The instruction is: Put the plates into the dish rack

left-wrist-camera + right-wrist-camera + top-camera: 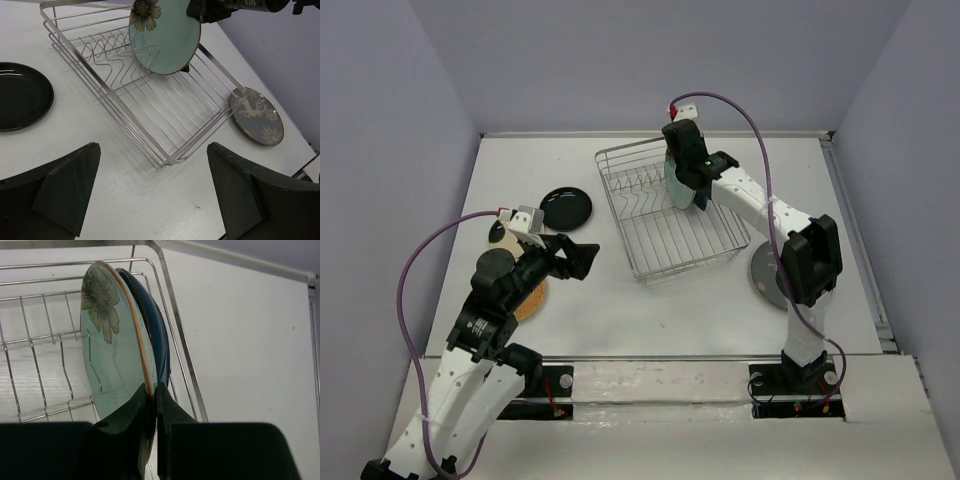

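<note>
My left fingers (65, 195) hang spread wide with nothing between them, high over the white table (600, 320) in the open stretch between the left-hand plates and the rack. Under that arm lies the round orange-tan plate (530, 302), half covered. Just beyond and to the left of the fingertips the small round black plate (566, 207) lies flat, apart from the rack, with bare table around it.

The rectangular silver wire dish rack (660, 245) sits mid-table, turned at an angle, its near corner pointing toward my left fingers. Its near half is open wire floor, and the upright tines run along the far part.

My right fingers (125, 430) are closed tight on the upper rim of the pale teal round plate with the flower (110, 355), holding it on edge over the rack's far right end. Whether its rim touches the wires I cannot tell. Right behind it the dark blue round plate (159, 347) stands upright against the rack's flared side wire. Outside the rack's right corner, just beside it, the grey patterned round plate (257, 115) lies flat near the table's right edge.
</note>
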You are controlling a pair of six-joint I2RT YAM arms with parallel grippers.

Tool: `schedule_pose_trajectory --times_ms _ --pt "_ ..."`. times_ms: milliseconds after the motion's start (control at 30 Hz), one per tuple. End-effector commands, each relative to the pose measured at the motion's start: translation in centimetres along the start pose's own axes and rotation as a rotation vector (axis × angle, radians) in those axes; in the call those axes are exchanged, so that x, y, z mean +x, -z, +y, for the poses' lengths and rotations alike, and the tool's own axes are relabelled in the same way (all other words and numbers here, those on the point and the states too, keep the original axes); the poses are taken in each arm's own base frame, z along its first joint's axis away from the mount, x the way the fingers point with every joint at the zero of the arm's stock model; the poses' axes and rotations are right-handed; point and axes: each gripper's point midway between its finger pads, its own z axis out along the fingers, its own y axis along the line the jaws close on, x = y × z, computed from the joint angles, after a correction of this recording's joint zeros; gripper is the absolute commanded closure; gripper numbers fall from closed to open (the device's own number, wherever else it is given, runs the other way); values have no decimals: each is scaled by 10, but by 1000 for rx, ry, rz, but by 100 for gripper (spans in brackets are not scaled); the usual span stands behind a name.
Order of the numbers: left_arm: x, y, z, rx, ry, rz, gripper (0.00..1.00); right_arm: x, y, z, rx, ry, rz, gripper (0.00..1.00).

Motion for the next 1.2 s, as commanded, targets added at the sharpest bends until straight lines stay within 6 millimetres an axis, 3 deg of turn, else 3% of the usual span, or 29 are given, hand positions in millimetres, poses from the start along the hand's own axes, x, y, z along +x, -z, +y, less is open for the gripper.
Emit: schedule_pose_trajectory --times_ms 0,133,200,233,300,333,467,500,567,600,633,700,733,767,833,867,900,933,1000,1167 --pt "-7 -1 -5 28 -20 -26 1 -26 0 -7 -27 -215 -68 93" --pt "-7 -1 -5 30 -20 -27 1 -20 -3 -7 -32 -245 -52 93" --pt "-8 0 -5 30 -21 -29 1 -20 -2 -8 -34 -250 -51 88" --pt "-8 0 -5 30 -22 -29 1 -19 -3 -12 -28 -258 -47 83" --pt "-9 0 -6 33 -23 -34 1 -23 1 -13 -40 -267 -48 56" --pt "-9 1 -6 34 -22 -35 1 -25 4 -12 -52 -280 -50 38" --pt "-9 1 -8 40 -23 -36 1 -35 19 -28 -94 -346 -60 25" --pt "-9 1 -8 42 -23 -35 1 -38 31 -29 -133 -363 -68 24" --pt "-9 3 -11 53 -24 -39 1 -37 39 -46 -143 -421 -68 23" --pt "-9 3 -12 57 -24 -39 1 -45 57 -57 -174 -457 -94 23" --pt "-10 3 -13 61 -25 -42 1 -23 55 -60 -171 -476 -52 23" --pt "-10 5 -17 74 -28 -45 1 -4 57 -83 -145 -530 -40 24" --pt "-11 6 -18 76 -31 -51 1 -3 73 -96 -158 -584 -60 24" --pt "-12 8 -20 86 -33 -56 1 39 61 -110 -112 -593 11 27" --pt "-13 11 -24 98 -36 -64 1 64 74 -135 -66 -671 17 35" --pt "-14 12 -25 102 -36 -66 1 107 70 -139 -36 -674 92 47" --pt "-14 13 -27 111 -38 -69 1 126 70 -153 -22 -715 121 57" --pt "-16 15 -29 116 -39 -77 1 153 77 -159 -5 -741 158 79" --pt "-16 17 -33 129 -43 -81 1 181 81 -173 18 -800 206 91" --pt "-19 22 -38 146 -49 -96 1 240 79 -170 47 -831 362 93"
